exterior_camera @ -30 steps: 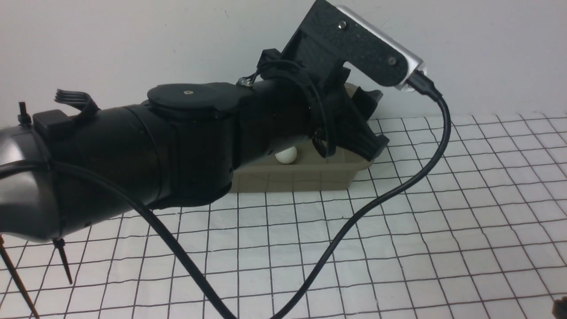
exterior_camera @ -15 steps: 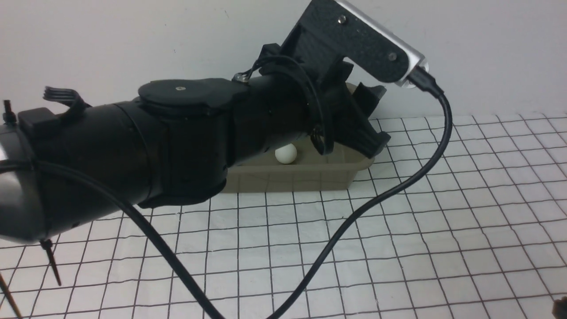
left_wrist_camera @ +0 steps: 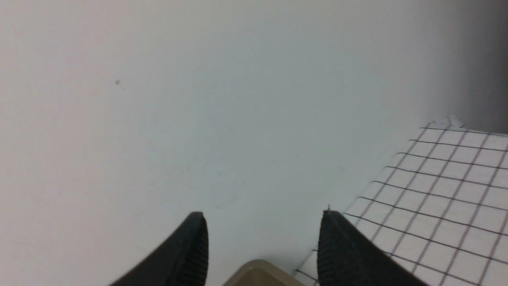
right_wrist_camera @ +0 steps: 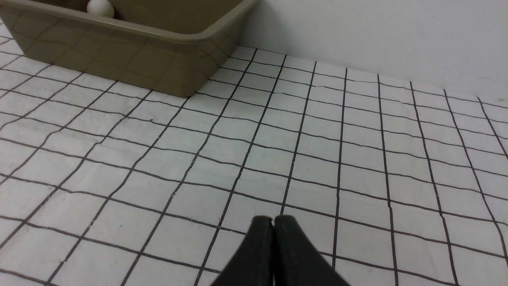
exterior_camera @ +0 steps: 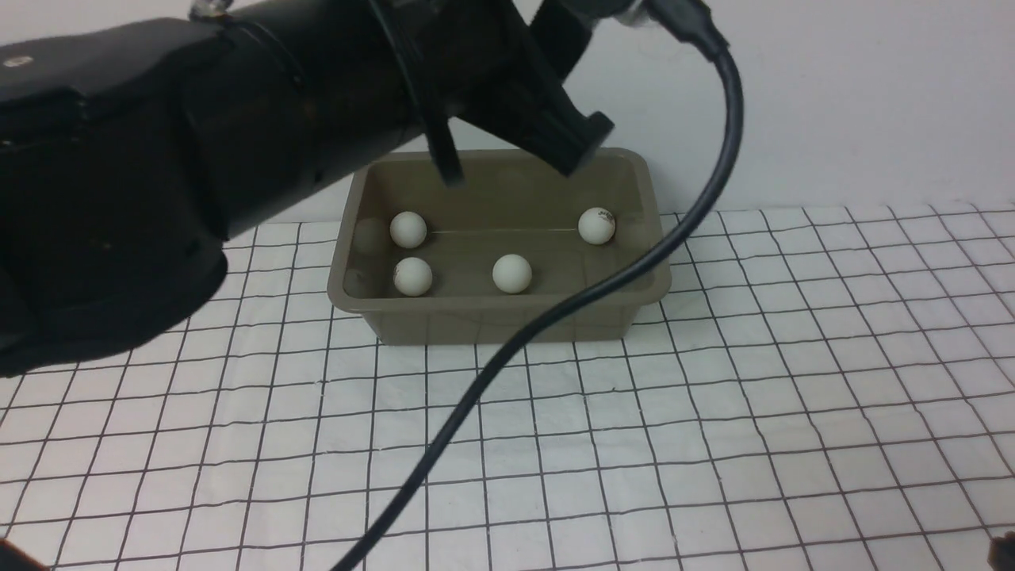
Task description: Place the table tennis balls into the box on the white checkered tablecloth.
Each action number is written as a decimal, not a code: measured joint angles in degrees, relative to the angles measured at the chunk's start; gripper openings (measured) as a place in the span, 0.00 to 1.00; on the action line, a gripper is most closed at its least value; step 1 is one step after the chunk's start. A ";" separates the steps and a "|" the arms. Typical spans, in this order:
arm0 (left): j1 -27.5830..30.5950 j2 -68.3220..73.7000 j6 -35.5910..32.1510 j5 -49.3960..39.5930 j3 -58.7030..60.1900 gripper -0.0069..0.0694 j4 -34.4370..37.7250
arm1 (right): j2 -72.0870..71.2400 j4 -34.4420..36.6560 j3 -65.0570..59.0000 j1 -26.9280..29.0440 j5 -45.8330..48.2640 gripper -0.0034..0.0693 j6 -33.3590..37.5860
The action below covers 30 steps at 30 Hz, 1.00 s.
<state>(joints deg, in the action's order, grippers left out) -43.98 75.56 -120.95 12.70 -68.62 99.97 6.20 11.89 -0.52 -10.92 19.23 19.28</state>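
Observation:
The olive-grey box [exterior_camera: 507,323] stands on the white checkered tablecloth [exterior_camera: 753,396] near the back wall. Several white table tennis balls lie inside it: two at its left end [exterior_camera: 408,229] [exterior_camera: 413,276], one in the middle [exterior_camera: 511,274] and one at the right [exterior_camera: 596,225]. My left gripper [exterior_camera: 514,159] hangs above the box's back edge. In the left wrist view the left gripper [left_wrist_camera: 262,217] is open and empty, over a box corner [left_wrist_camera: 258,276]. My right gripper [right_wrist_camera: 273,219] is shut and empty, low over the cloth, with the box [right_wrist_camera: 119,59] and one ball [right_wrist_camera: 100,7] ahead of it.
My left arm [exterior_camera: 158,159] fills the upper left of the front view. Its black cable [exterior_camera: 555,313] droops across the front of the box down to the cloth. A pale wall [exterior_camera: 833,95] rises right behind the box.
My left arm has lifted up and away from the box, uncovering the whole box and the balls in it. Its gripper stayed open. The balls have not moved.

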 joint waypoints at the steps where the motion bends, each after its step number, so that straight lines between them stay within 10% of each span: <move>1: -0.05 -0.56 -1.00 2.14 0.00 0.54 0.06 | 0.00 0.00 0.00 0.00 0.00 0.03 0.00; 10: -0.07 -2.63 0.86 27.29 0.71 0.54 1.44 | 0.00 0.01 0.00 0.00 0.02 0.03 0.00; 15: -0.07 -4.74 13.44 28.08 7.04 0.54 -6.37 | 0.00 0.06 0.00 0.00 0.02 0.03 0.00; 20: 1.45 -4.95 29.63 18.87 13.13 0.54 -23.91 | 0.00 0.06 0.00 0.00 0.07 0.03 0.00; 23: 8.32 -4.89 52.54 -4.32 17.91 0.54 -47.16 | 0.00 0.06 0.00 0.00 0.07 0.03 0.00; 30: 21.57 -8.57 80.22 -36.34 20.56 0.54 -70.29 | 0.00 0.06 0.00 0.00 0.09 0.03 0.00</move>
<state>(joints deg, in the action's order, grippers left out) -22.41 66.99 -40.73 -23.63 -48.06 29.68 6.20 11.95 -0.52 -10.92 19.31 19.28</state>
